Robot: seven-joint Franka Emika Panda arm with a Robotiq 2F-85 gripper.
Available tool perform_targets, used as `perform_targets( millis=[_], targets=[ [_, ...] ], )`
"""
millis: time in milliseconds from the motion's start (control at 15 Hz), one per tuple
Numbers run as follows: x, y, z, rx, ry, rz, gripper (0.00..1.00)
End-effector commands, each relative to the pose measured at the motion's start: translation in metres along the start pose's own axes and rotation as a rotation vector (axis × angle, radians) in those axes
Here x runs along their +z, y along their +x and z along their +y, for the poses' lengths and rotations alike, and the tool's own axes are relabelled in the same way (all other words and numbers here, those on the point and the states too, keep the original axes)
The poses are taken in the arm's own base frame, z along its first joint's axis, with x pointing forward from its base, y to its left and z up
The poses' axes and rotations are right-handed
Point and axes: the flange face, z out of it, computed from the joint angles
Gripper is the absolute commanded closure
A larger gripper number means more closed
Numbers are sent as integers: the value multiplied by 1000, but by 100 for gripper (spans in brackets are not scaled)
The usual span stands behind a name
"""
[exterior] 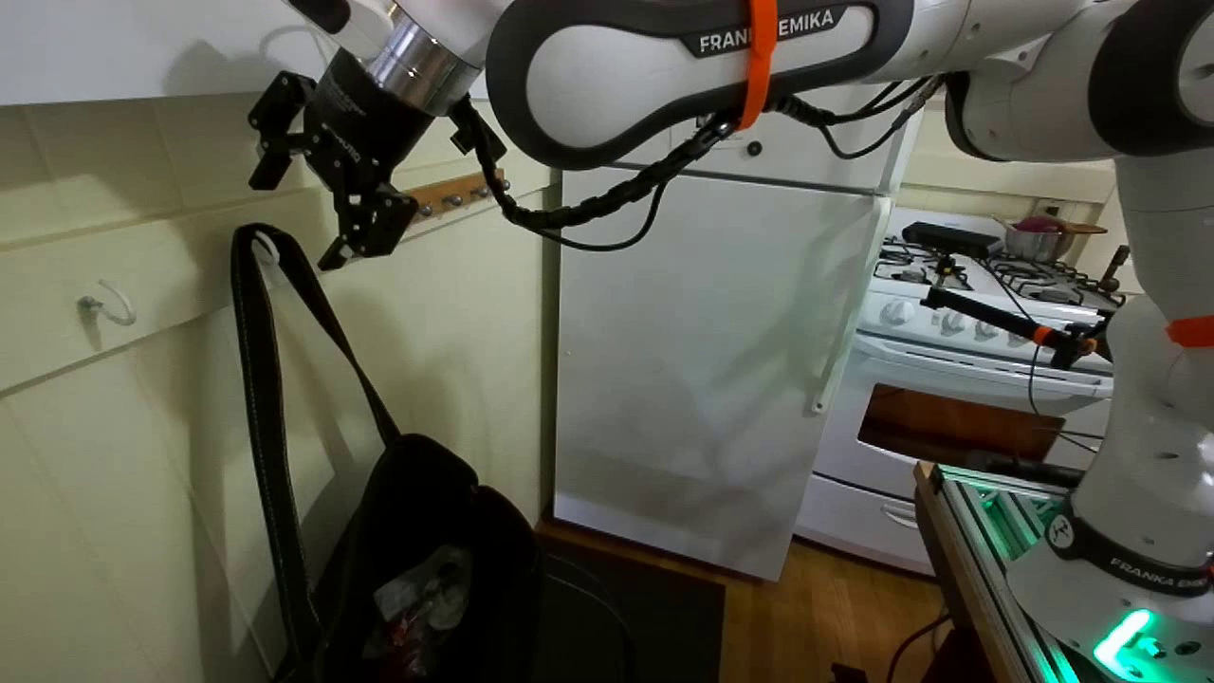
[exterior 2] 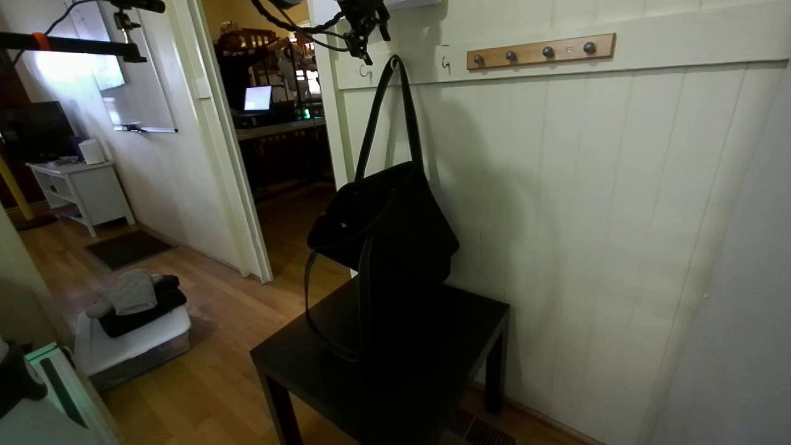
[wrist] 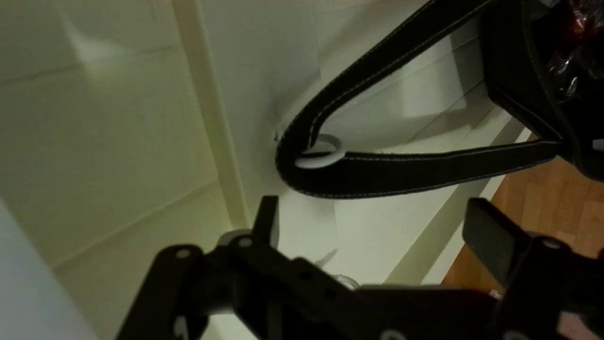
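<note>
The gripper [wrist: 370, 215] stands with its fingers spread wide, a free gap between them. Just beyond the fingertips, in the wrist view, a black strap [wrist: 415, 174] with pale stitching loops over a white hook [wrist: 321, 162]; fingers and strap are apart. The hook is fixed to a pale board [exterior: 57, 313]. From the strap hangs a black bag [exterior 2: 414, 228], tilted, with clear, crinkled plastic [exterior: 436, 598], reddish in part, inside. A second strap [exterior 2: 366, 266] droops from the bag over a black table [exterior 2: 401, 383]; whether the bag's bottom touches the table, I cannot tell. On the same board sit another hook [exterior: 119, 304] and, farther along, a wooden rail [exterior 2: 541, 52] with four dark knobs, seen in both exterior views. Past the rail, in an exterior view, stands a white fridge [exterior: 702, 379], then a stove [exterior: 910, 375] bearing a pot [exterior: 1029, 247]. Well apart from the table, in an exterior view, cloths [exterior 2: 136, 296] lie on a lidded bin [exterior 2: 99, 349]. Farther back, a laptop [exterior 2: 258, 99] glows beyond a doorway [exterior 2: 216, 136].
</note>
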Motion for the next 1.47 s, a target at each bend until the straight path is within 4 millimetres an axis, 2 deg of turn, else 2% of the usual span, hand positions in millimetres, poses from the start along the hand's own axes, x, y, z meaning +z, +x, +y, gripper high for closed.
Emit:
perform_targets(
  millis=[0,67,200,400,600,1133,1400],
  targets=[
    [0,-16,-6,44,9,-5,0],
    [3,-11,1,19,6,-7,0],
    [4,-17,1,26,9,-13,0],
    [3,-16,1,30,9,-12,0],
    [3,-24,8,101,-52,-40,0],
    [4,-29,9,274,-19,46,0],
    [7,-47,11,352,10,67,0]
  ],
)
